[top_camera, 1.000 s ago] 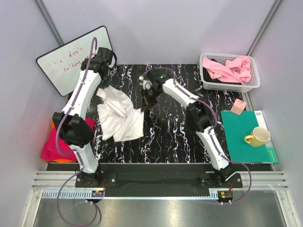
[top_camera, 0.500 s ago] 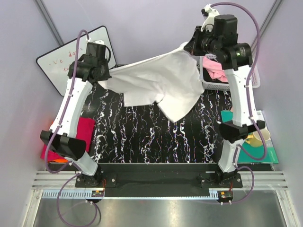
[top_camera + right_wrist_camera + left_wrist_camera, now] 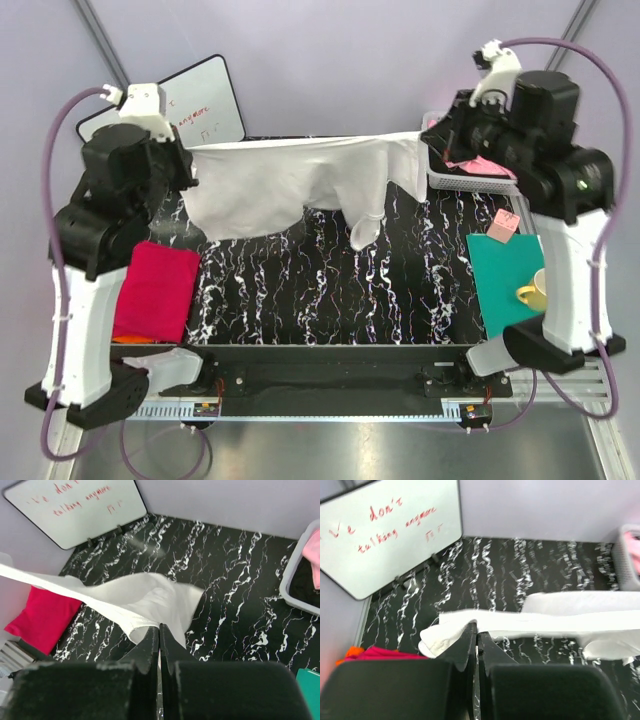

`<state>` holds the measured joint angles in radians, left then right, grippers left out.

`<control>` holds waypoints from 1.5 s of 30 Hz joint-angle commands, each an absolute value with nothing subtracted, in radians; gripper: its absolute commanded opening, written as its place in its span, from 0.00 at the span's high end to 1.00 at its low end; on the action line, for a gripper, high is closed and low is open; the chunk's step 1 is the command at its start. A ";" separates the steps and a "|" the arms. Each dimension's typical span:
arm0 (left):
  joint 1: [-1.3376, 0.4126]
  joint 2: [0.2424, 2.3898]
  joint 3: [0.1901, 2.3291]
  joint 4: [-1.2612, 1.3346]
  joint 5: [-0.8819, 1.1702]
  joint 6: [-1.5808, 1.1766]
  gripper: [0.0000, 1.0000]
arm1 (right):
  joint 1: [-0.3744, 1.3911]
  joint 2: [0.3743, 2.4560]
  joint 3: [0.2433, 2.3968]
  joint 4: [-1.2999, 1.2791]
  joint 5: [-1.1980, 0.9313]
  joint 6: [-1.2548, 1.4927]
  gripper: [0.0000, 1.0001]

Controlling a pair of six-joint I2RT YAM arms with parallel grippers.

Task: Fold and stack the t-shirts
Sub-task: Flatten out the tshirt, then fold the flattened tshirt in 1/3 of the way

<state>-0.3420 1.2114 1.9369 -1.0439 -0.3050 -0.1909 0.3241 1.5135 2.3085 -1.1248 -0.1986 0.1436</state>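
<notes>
The white t-shirt (image 3: 300, 180) hangs stretched in the air above the black marbled table, held at both ends. My left gripper (image 3: 190, 158) is shut on its left edge; in the left wrist view the gripper (image 3: 476, 627) pinches the white cloth (image 3: 545, 622). My right gripper (image 3: 432, 140) is shut on its right edge; in the right wrist view the gripper (image 3: 159, 627) pinches the hem of the shirt (image 3: 145, 597). A folded magenta-red shirt (image 3: 155, 290) lies at the table's left side, with orange cloth (image 3: 352, 651) under it. Pink cloth (image 3: 470, 163) lies in the basket.
A whiteboard (image 3: 205, 100) with red writing leans at the back left. A white mesh basket (image 3: 480, 182) stands at the back right. A teal mat (image 3: 500, 290) at the right carries a yellow mug (image 3: 540, 288); a pink cube (image 3: 503, 224) sits behind it.
Both arms have risen and spread apart. The white shirt went from a crumpled heap on the table to a taut span held in the air.
</notes>
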 commanded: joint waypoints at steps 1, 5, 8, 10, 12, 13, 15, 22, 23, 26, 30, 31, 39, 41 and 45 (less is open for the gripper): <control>-0.345 1.135 1.973 -1.054 -0.365 -0.146 1.00 | 0.308 1.355 2.338 -1.176 -0.066 0.101 1.00; -0.357 1.104 1.986 -1.057 -0.363 -0.135 1.00 | 0.308 1.290 2.330 -1.184 -0.035 0.100 1.00; -0.379 1.147 1.970 -1.036 -0.457 -0.118 1.00 | 0.310 1.302 2.274 -1.128 -0.006 0.104 1.00; -0.379 1.193 1.957 -1.020 -0.488 -0.112 1.00 | 0.310 1.336 2.208 -1.089 -0.006 0.097 1.00; -0.368 1.287 1.954 -1.009 -0.512 -0.103 1.00 | 0.310 1.365 2.116 -1.007 -0.006 0.087 1.00; -0.356 1.355 1.956 -1.008 -0.503 -0.101 1.00 | 0.308 1.400 2.077 -0.943 -0.006 0.072 1.00; -0.301 1.422 1.953 -0.988 -0.418 -0.101 1.00 | 0.308 1.452 2.004 -0.911 -0.020 0.054 1.00; -0.233 1.745 1.901 -0.887 -0.272 -0.104 1.00 | 0.305 1.791 1.875 -0.698 -0.055 -0.028 1.00; -0.226 1.784 1.899 -0.884 -0.270 -0.104 1.00 | 0.305 1.837 1.897 -0.681 -0.060 -0.028 1.00; -0.206 1.939 1.913 -0.888 -0.229 -0.106 1.00 | 0.301 2.040 2.030 -0.680 -0.045 -0.043 1.00; -0.178 2.081 1.982 -0.885 -0.187 -0.123 1.00 | 0.290 2.311 2.265 -0.715 -0.023 -0.029 1.00; -0.175 2.118 1.994 -0.885 -0.186 -0.124 1.00 | 0.285 2.353 2.319 -0.742 -0.021 -0.025 1.00; -0.121 2.259 2.178 -0.940 -0.157 -0.150 1.00 | 0.230 2.542 2.598 -0.744 0.029 0.057 1.00; -0.110 2.267 2.193 -0.940 -0.164 -0.156 1.00 | 0.229 2.568 2.655 -0.738 0.046 0.067 1.00; -0.089 2.264 2.192 -0.945 -0.184 -0.161 1.00 | 0.224 2.551 2.637 -0.721 0.025 0.071 1.00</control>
